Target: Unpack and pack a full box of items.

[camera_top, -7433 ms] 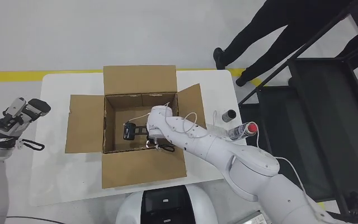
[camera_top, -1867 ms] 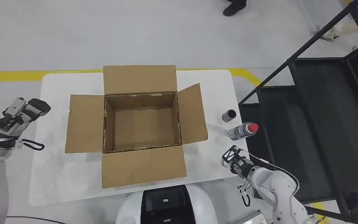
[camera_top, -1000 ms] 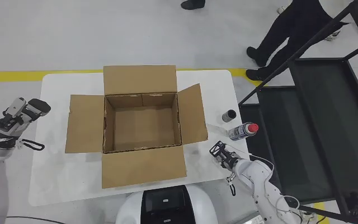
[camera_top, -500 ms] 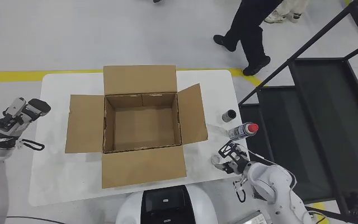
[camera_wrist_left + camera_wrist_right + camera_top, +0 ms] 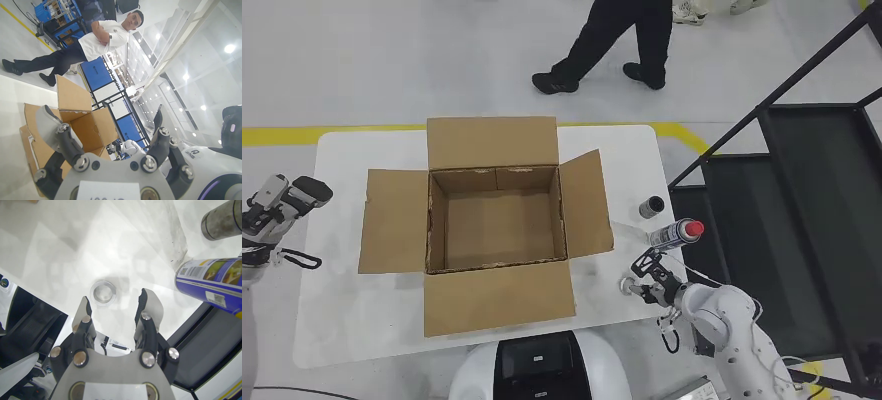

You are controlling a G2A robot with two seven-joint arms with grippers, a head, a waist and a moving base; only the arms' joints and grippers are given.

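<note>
At the middle of the counter [image 5: 342,330] the box [image 5: 492,142] stands open with nothing inside, so I judge unpacking done. A cylinder [image 5: 650,207], a can [image 5: 674,234] and a ring [image 5: 103,292] lie at its 3 to 4 o'clock, not yet packed. The right tool [image 5: 115,299] hangs open over the ring. The left tool [image 5: 102,113], at 9 o'clock, is open and holds nothing.

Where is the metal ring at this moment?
In the right wrist view, the metal ring lies on the table's right side, just ahead of the right arm's open jaws, near the spray can.
</note>
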